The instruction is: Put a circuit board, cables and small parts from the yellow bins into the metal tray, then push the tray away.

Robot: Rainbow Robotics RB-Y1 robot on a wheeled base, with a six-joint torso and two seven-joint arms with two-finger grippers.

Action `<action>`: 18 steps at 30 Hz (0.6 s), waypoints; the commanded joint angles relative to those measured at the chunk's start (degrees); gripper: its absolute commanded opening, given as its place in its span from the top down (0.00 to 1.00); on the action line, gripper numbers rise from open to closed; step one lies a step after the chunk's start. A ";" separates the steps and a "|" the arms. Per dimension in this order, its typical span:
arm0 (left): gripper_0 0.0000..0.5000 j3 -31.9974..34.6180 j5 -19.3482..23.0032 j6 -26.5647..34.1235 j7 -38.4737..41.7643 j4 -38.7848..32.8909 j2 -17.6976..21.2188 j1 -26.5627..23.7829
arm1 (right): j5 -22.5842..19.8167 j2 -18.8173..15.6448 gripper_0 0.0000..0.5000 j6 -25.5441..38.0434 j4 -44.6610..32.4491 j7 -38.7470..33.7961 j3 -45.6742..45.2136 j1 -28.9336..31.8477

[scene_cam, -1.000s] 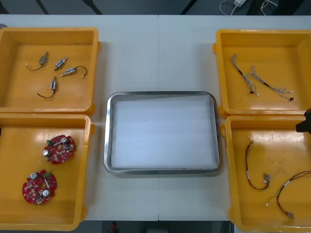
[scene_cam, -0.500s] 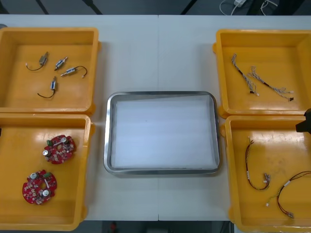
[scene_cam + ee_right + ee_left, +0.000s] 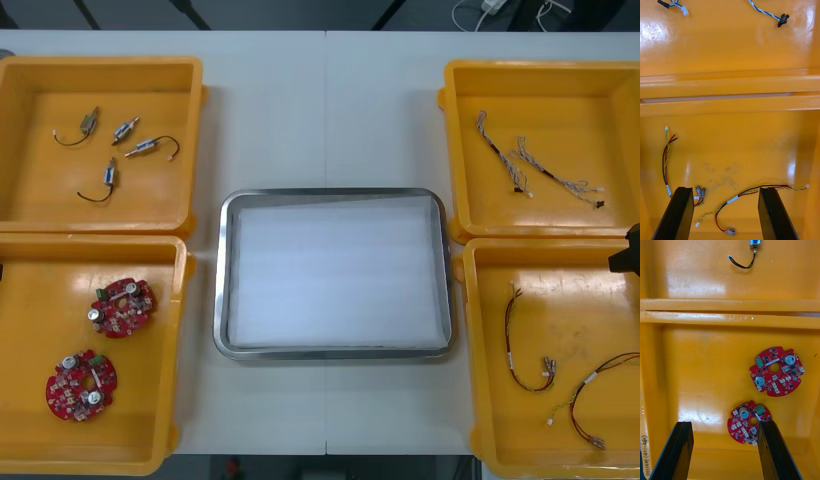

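Note:
The metal tray (image 3: 222, 290), white inside, lies in the middle of the table with nothing in it. Two round red circuit boards (image 3: 121, 306) (image 3: 80, 384) lie in the near left yellow bin (image 3: 40, 310). My left gripper (image 3: 725, 452) hangs open above that bin, with one board (image 3: 750, 422) by its fingertips and the other board (image 3: 777, 371) farther on. My right gripper (image 3: 725, 215) is open over the near right bin (image 3: 575, 310). A red and yellow cable (image 3: 752, 190) lies between its fingers and another cable (image 3: 666, 157) beside one finger.
Several small metal parts (image 3: 125, 150) with wires lie in the far left bin (image 3: 30, 190). Twisted blue and white cables (image 3: 530, 165) lie in the far right bin (image 3: 590, 110). A black part of the right arm (image 3: 627, 256) shows at the table's right edge.

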 commanded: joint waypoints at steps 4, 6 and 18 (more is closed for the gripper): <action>0.00 1.65 0.38 0.43 -3.44 -1.26 2.23 1.20 | 0.42 0.52 0.00 0.34 -0.73 -0.14 -1.74 0.52; 0.00 1.65 0.38 0.43 -3.44 -1.26 2.23 1.20 | 0.42 0.52 0.00 0.34 -0.73 -0.14 -1.74 0.52; 0.00 1.65 0.38 0.43 -3.44 -1.26 2.23 1.20 | 0.42 0.52 0.00 0.34 -0.73 -0.14 -1.74 0.52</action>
